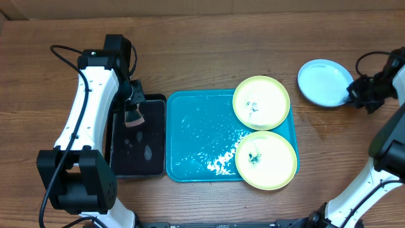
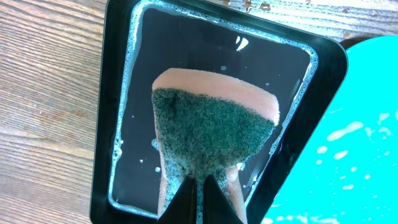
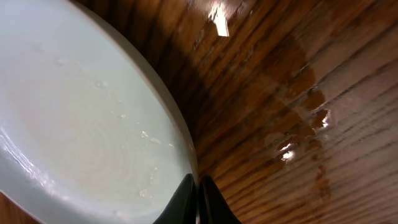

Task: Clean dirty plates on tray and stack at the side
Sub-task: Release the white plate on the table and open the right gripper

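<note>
Pale blue plate, right of the tray, is pinched at its rim by the right gripper; left gripper clamps a sponge; next, probably, scrub a yellow-green plate

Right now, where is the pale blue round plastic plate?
In the overhead view the pale blue plate is right of the turquoise tray, its rim pinched by the right gripper.
</note>
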Tool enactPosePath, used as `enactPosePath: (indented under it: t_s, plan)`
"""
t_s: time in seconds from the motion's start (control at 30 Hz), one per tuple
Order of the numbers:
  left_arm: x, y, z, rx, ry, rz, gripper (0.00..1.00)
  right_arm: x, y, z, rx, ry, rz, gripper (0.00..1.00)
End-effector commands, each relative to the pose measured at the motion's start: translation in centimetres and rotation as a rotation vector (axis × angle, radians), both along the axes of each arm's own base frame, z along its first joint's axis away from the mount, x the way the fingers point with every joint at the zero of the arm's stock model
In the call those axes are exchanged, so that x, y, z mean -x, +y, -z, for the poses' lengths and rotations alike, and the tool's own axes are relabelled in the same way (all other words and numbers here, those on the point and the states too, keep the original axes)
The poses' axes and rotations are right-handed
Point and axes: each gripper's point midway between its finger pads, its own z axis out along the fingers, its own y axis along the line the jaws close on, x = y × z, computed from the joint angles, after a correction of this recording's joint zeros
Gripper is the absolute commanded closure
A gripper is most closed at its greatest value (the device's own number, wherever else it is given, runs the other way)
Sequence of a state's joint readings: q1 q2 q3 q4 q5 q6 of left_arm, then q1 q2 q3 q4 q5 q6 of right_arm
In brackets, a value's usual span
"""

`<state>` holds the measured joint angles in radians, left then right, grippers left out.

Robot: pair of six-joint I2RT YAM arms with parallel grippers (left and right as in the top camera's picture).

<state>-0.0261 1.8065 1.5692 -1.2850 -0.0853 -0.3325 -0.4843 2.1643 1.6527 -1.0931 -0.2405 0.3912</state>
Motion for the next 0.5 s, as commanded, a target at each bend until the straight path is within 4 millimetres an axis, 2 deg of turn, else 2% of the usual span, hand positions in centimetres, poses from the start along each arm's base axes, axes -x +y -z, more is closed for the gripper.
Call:
enactPosePath:
  t_s: [0.0, 0.07, 0.13, 0.2, 0.3, 0.37, 0.47]
  plan:
    - [0.0, -0.2, -0.7, 0.009, -0.023, 0.02, 0.96, -0.7, 0.4, -1.1, 0.01, -0.046, -0.062, 0.94]
    - [-0.1, -0.2, -0.7, 0.008, -0.026, 0.021, 0.96, -1.1, 0.4, -2.1, 0.025, -0.072, -0.092, 0.81]
    - [-0.2, -0.2, -0.7, 0.008, -0.03, 0.024, 0.96, -1.5, 0.2, -3.9, 0.051, -0.099, -0.102, 0.78]
    - [-0.3, -0.2, -0.7, 0.009, -0.035, 0.024, 0.96, -1.8, 0.0, -6.5, 0.096, -0.136, -0.108, 0.76]
    - [-0.4, -0.2, -0.7, 0.009, -0.037, 0.025, 0.96, -2.3, 0.5, -11.1, 0.16, -0.225, -0.135, 0.62]
    - [-0.4, -0.2, -0.7, 0.009, -0.037, 0.025, 0.96, -2.4, 1.5, -14.6, 0.205, -0.303, -0.193, 0.6]
    - [-0.4, -0.2, -0.7, 0.009, -0.037, 0.025, 0.96, -1.9, 3.7, -18.4, 0.253, -0.383, -0.286, 0.59]
